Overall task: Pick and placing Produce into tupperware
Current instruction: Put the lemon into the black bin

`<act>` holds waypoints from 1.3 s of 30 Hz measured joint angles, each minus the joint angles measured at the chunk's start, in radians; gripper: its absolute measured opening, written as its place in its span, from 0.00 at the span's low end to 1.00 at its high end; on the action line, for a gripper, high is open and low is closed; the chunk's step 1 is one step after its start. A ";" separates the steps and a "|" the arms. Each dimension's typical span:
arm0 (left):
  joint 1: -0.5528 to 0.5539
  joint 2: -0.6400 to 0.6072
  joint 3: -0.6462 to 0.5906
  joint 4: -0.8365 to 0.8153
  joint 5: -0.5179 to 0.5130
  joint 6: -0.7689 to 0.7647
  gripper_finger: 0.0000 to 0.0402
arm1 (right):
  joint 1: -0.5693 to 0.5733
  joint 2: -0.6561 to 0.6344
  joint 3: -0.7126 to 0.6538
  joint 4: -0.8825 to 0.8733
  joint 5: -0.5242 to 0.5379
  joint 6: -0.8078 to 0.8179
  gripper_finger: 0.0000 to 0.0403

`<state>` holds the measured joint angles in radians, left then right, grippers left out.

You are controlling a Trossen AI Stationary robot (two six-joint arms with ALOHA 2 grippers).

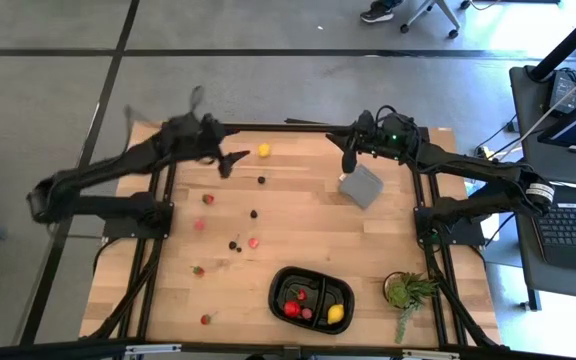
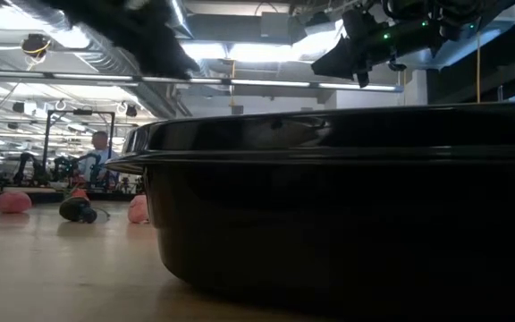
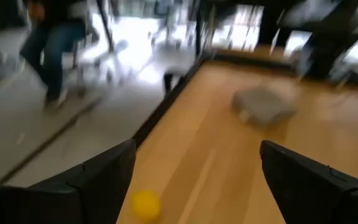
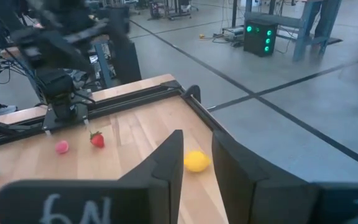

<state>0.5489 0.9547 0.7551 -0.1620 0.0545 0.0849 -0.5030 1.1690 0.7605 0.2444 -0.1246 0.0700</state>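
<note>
Table (image 2: 52, 268) view mostly blocked by the black tupperware (image 2: 347, 206).

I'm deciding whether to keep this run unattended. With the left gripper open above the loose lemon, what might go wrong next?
The lemon lies close to the table's far edge, so a nudge from the open left gripper might roll it off. Carrying it to the black tray means crossing scattered berries, which could get knocked.

Bright overhead daylight, motion blur in left wrist view, backlit low view.
</note>
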 joint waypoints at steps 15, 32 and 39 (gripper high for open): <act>0.118 0.662 0.394 -0.300 -0.002 0.204 0.80 | 0.000 0.000 0.000 -0.071 -0.006 -0.030 0.22; 0.130 0.821 0.425 -0.285 -0.021 0.047 0.77 | 0.000 0.001 0.001 -0.123 -0.008 -0.053 0.22; 0.131 0.842 0.424 -0.261 -0.046 0.005 0.77 | 0.000 0.001 0.001 -0.123 -0.008 -0.052 0.22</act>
<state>0.6799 1.7969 1.1793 -0.4233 0.0090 0.0902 -0.5030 1.1698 0.7612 0.1219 -0.1321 0.0177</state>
